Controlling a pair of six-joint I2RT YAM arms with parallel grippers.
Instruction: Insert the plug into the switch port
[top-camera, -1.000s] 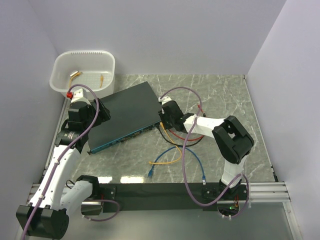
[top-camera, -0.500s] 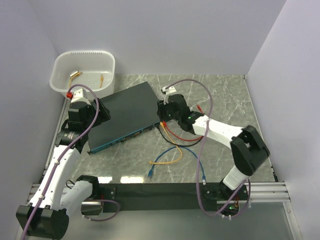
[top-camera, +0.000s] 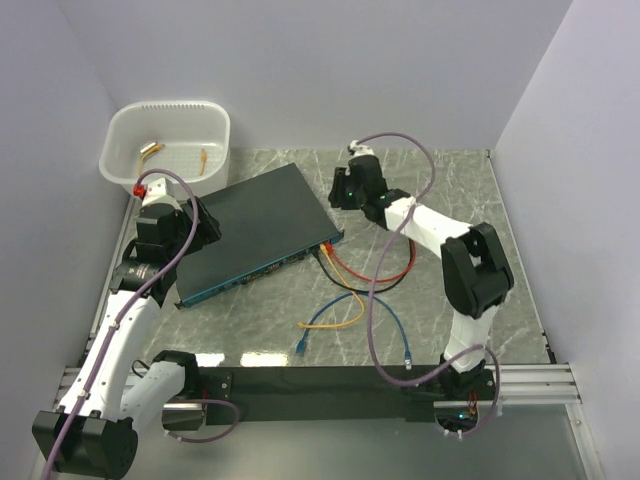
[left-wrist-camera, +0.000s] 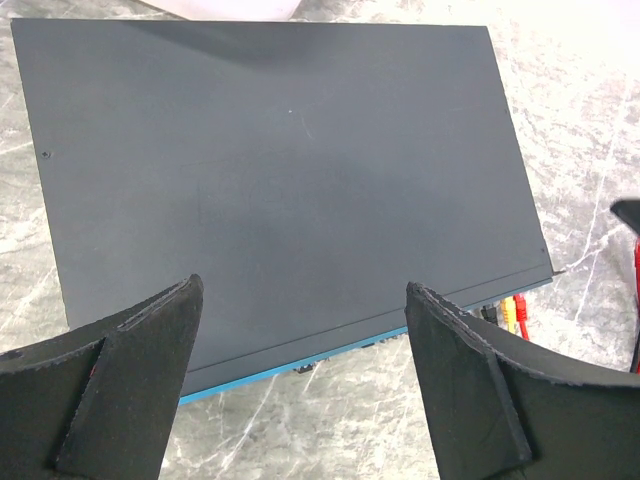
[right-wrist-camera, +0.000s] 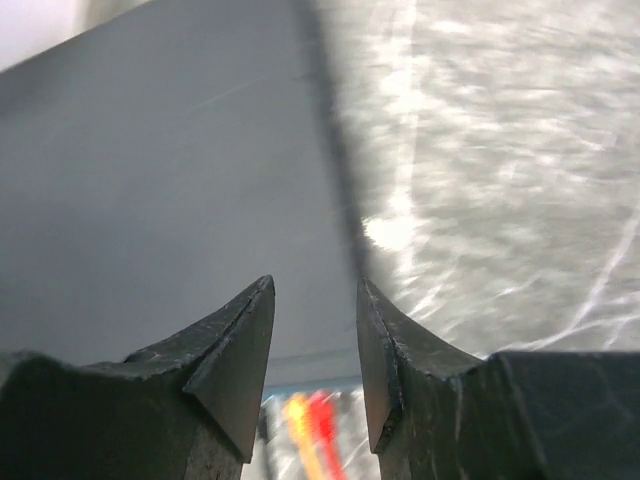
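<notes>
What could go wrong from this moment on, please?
1. The left gripper stands open over the switch and does not clamp it, so it may slide under an insertion push.
2. The right gripper is open and empty near the switch's far corner. A move toward the blue cable could snag the plugged red cable.

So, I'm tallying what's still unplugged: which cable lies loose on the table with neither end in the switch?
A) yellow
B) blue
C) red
B: both ends of the blue cable lie free in front of the network switch, while the red plug and the yellow plug sit in ports at one end of its teal face.
</notes>
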